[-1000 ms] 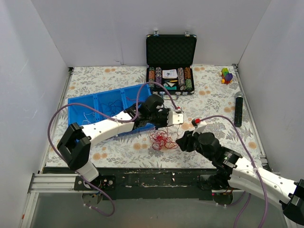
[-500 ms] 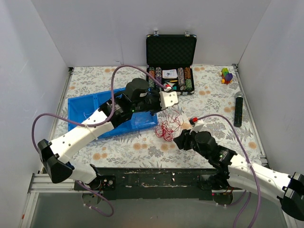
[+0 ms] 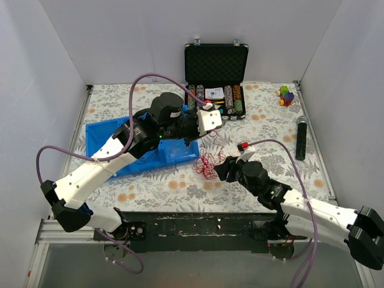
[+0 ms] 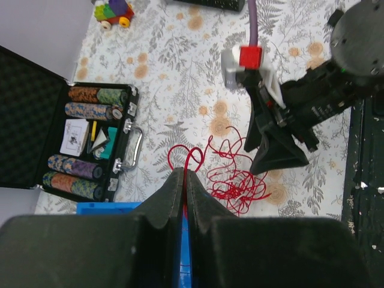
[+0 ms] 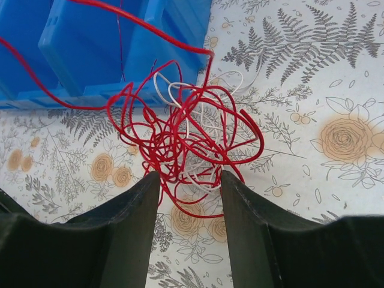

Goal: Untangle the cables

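Cables (image 5: 192, 138), red tangled with white, lie heaped on the floral bench (image 5: 312, 90) just beside the blue bin (image 5: 78, 48). Left hand (image 4: 185, 173) is pinched tight on one red strand (image 5: 150, 27) rising from the heap. Right hand (image 5: 189, 178) stands partly open, its fingers either side of the heap's near edge, gripping nothing.

walls (image 3: 138, 36): plain white | table (image 3: 162, 189): floral cloth | light: even
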Available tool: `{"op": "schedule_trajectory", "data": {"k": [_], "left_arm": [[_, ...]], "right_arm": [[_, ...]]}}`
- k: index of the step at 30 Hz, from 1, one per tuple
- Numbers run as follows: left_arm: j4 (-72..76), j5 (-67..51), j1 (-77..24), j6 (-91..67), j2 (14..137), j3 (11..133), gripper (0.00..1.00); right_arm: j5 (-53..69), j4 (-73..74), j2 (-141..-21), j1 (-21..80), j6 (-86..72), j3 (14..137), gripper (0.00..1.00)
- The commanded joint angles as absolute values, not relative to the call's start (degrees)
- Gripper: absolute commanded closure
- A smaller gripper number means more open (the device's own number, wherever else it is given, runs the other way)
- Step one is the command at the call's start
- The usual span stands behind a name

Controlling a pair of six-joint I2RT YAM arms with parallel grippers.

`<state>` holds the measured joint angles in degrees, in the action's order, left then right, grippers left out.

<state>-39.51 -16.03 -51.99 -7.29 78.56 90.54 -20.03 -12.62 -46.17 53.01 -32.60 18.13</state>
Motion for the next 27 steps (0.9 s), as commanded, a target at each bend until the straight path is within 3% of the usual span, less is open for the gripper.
{"op": "schedule_trajectory", "data": {"k": [1,13,19,23,27], "left_arm": [[-43.85,-16.26,-52.65,-7.91,78.4,96.33,1.0],[-43.24,-14.15,-53.44,-7.65,76.64,92.2,1.0],[-43.86,-13.71,-53.44,-7.82,77.52,94.56,1.0],[-44.3,-12.31,-53.53,-7.38,77.87,97.11,1.0],[-44.47,-10.81,-53.53,-6.24,78.22,100.71,1.0]], "right_arm": [[-18.29,-22.4,-52.63,53.26,-31.73,21.97,0.47],[-17.15,-34.09,-59.32,57.3,-29.97,22.41,0.47],[-18.19,-35.24,-69.15,58.8,-30.06,26.36,0.48],[-19.16,-33.58,-73.21,58.89,-30.85,27.25,0.54],[-19.51,-31.04,-73.57,58.97,-32.08,26.02,0.69]]}}
